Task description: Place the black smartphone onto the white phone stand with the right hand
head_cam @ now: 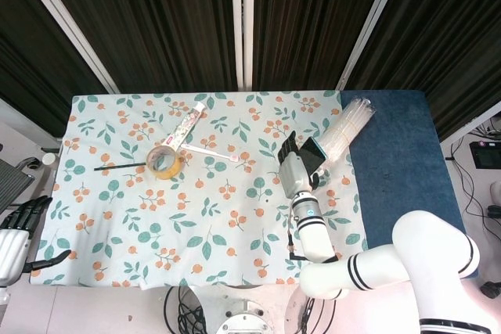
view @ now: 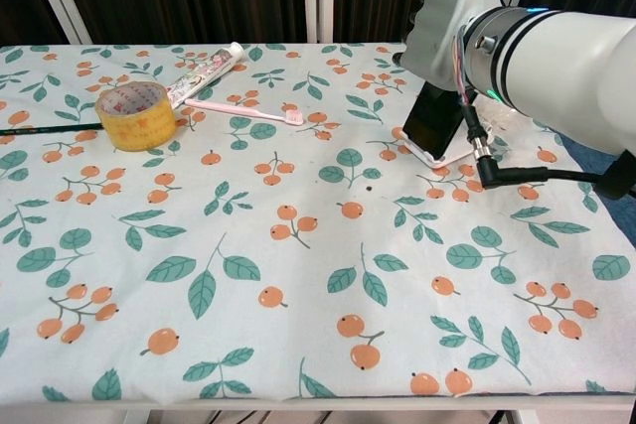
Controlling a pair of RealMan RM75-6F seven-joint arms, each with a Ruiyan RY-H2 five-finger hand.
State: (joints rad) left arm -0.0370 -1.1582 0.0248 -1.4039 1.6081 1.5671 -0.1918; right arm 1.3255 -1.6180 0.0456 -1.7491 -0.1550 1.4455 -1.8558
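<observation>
**Phone propped on the stand, right hand just beside it**

Nearest the robot, the left hand (head_cam: 17, 224) hangs off the table's (view: 298, 345) near-left corner, low at the frame edge in the head view, dark fingers spread and nothing in them.

Over to the right side of the floral cloth: the right hand (head_cam: 291, 163) sits left of the phone (view: 433, 118), fingers fanned out in the head view. The chest view gives us only the pale back of the hand (view: 437, 27), so whether a fingertip touches the phone's top edge, I cannot tell. No grip on it shows.

The phone itself leans upright, dark screen facing the near-left, its lower edge sitting in the lip of the white stand (view: 449, 156). From above, it shows as a teal-edged slab (head_cam: 314, 149) just right of the hand.

Just beyond and to the right, a clear plastic bundle (head_cam: 344, 131) lies across the seam where the cloth meets the blue surface.

Far left half of the table: a roll of yellow tape (view: 136, 114), a pink toothbrush (view: 244, 110) beside it, a toothpaste tube (view: 204, 73) angled behind them, and a thin black pen (head_cam: 119, 167) left of the tape.
</observation>
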